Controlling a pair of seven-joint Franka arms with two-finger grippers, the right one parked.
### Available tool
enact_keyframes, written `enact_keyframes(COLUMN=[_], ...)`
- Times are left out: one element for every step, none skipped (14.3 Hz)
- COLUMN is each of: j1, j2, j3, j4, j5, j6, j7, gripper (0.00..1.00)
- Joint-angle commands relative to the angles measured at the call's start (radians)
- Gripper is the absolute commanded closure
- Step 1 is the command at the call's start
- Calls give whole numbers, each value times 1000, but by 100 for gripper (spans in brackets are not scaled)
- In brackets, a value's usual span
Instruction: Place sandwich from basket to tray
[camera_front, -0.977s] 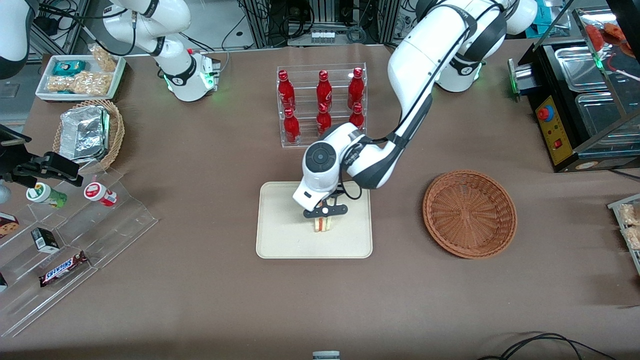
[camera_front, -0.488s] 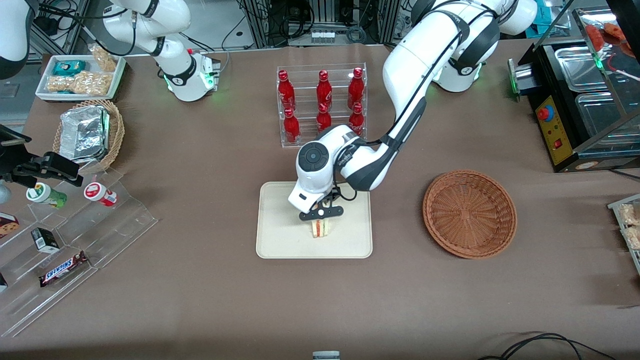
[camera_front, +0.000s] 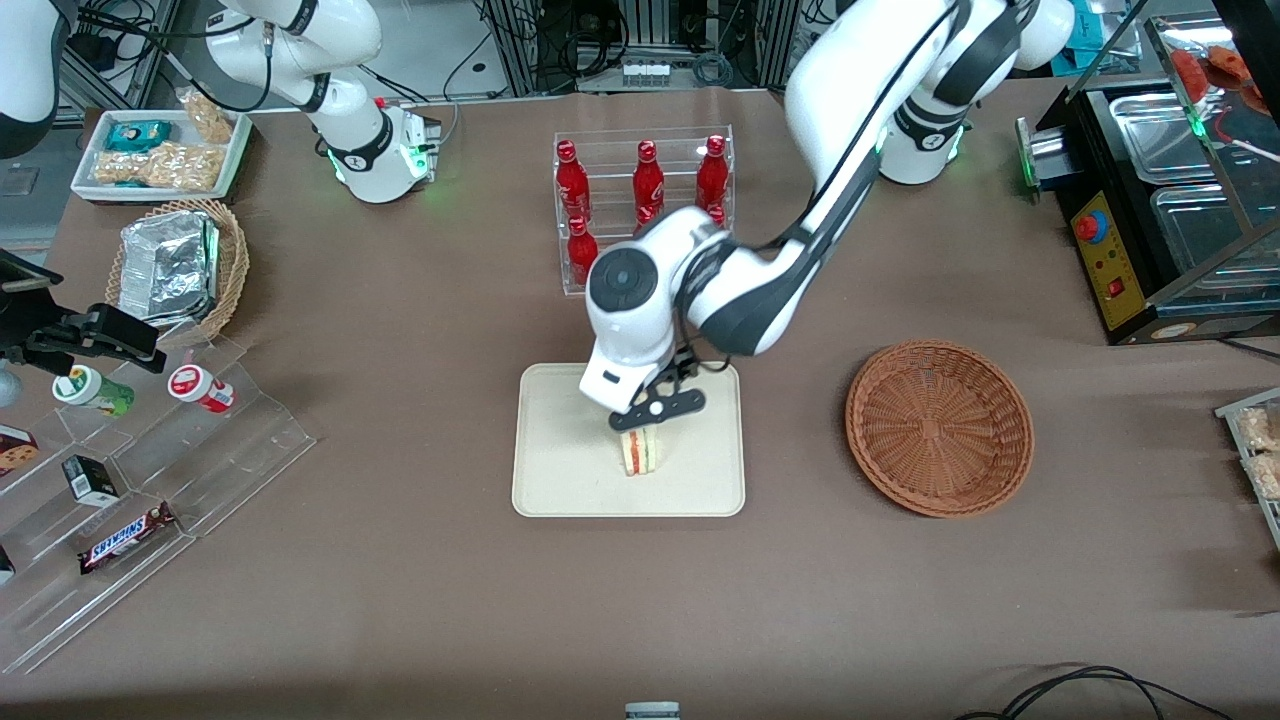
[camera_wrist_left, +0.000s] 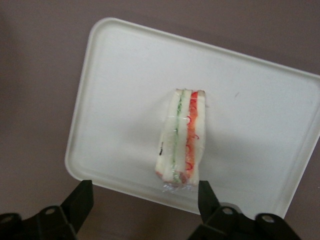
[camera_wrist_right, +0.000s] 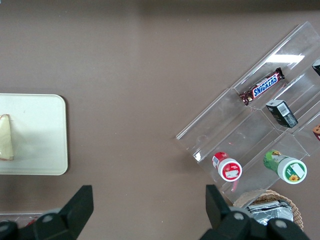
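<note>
The tray (camera_front: 560, 470) serves as the landmark, lying on the brown surface (camera_front: 400, 600) about midway along it. Toward the parked arm's end from the tray, an acrylic step rack (camera_front: 150, 490) holds a Snickers bar (camera_front: 125, 538) and two small tubs (camera_front: 200, 388), with a tan basket (camera_front: 232, 262) of foil packs (camera_front: 165, 265) farther from the front camera than the rack.

On the tray stands the sandwich (camera_front: 641, 450), resting on one crust edge with its red and green filling layers showing through the clear wrap; it sits near the tray's middle, a little toward the working arm's end. In the wrist view the sandwich (camera_wrist_left: 181, 141) lies wholly inside the tray (camera_wrist_left: 115, 75) rim, touching nothing but the tray floor.

The hand (camera_front: 655, 407) hangs well above the sandwich, clear of it. Its fingers (camera_wrist_left: 82, 200) are spread wide, with open space between each finger and the wrap, and they hold nothing.

Farther from the front camera than the tray is a clear rack of red bottles (camera_front: 645, 180), partly covered by the arm.

Toward the working arm's end from the tray, well apart from it, sits the reddish-brown basket (camera_front: 940, 428) with nothing in it.
</note>
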Motion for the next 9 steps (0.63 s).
enact_keyframes(j1=[90,110,162,224,265,317,382,444,501], j2=[-170,-220,-283,-346,-392,-422,-449,-474,-492], j3=[-5,-1,-1,-3,-1,-1,-1,-1,-1], j4=[-51,-80,-124,-170,-199,-203,-201,-198,-200], j5=[-37,-54,-57,-72,-101,-118,-121,-123,-123], j6=[-151,-214,-260,-293,-337,-397,-472,-527,-564], j7=[-4,25,86,164,240,316,404,494,571], gripper=[0,0,0,0,0,0,0,0,0])
